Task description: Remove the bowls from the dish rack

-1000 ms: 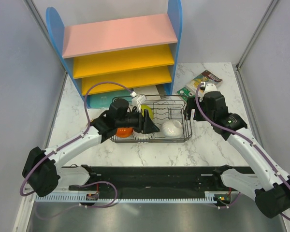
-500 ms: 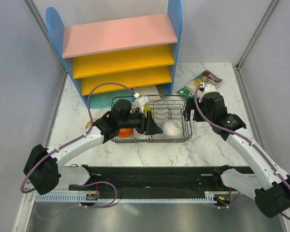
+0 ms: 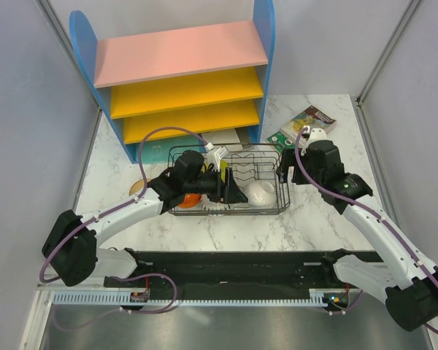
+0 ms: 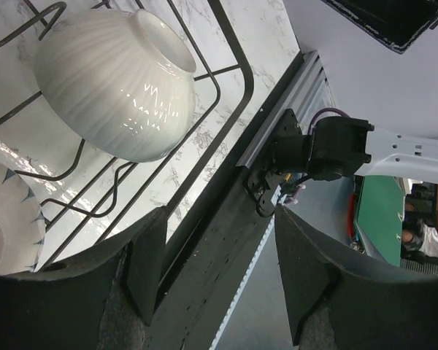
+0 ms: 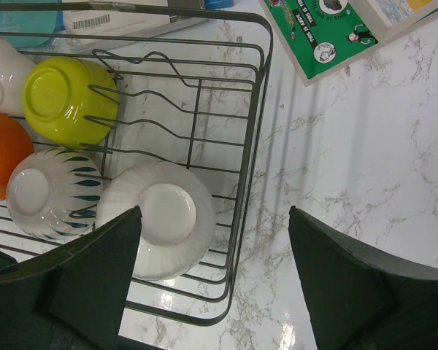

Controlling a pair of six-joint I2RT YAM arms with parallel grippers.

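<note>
The black wire dish rack point(image 3: 271, 208) stands mid-table and holds several upside-down bowls: a white ribbed one point(image 3: 260, 192), a blue-patterned white one point(image 3: 213, 206), an orange one point(image 3: 187, 198) and a yellow-green one point(image 3: 223, 168). My left gripper point(image 3: 235, 192) is open and empty, low over the rack just left of the white ribbed bowl point(image 4: 117, 80). My right gripper point(image 3: 285, 172) is open and empty above the rack's right edge point(image 5: 254, 160). In the right wrist view its left finger point(image 5: 95, 277) overlaps the white ribbed bowl point(image 5: 160, 219), beside the patterned point(image 5: 47, 193), yellow-green point(image 5: 66, 98) and orange point(image 5: 4, 153) bowls.
The blue shelf unit point(image 3: 182, 73) with pink and yellow boards stands right behind the rack. A green book point(image 3: 286, 135) and a multicoloured one point(image 3: 315, 115) lie at the back right. A tan round thing point(image 3: 137, 188) shows left of the rack, partly under the left arm.
My left gripper has slid to the right over the rack, closer to the white ribbed bowl. The right arm has barely moved.
</note>
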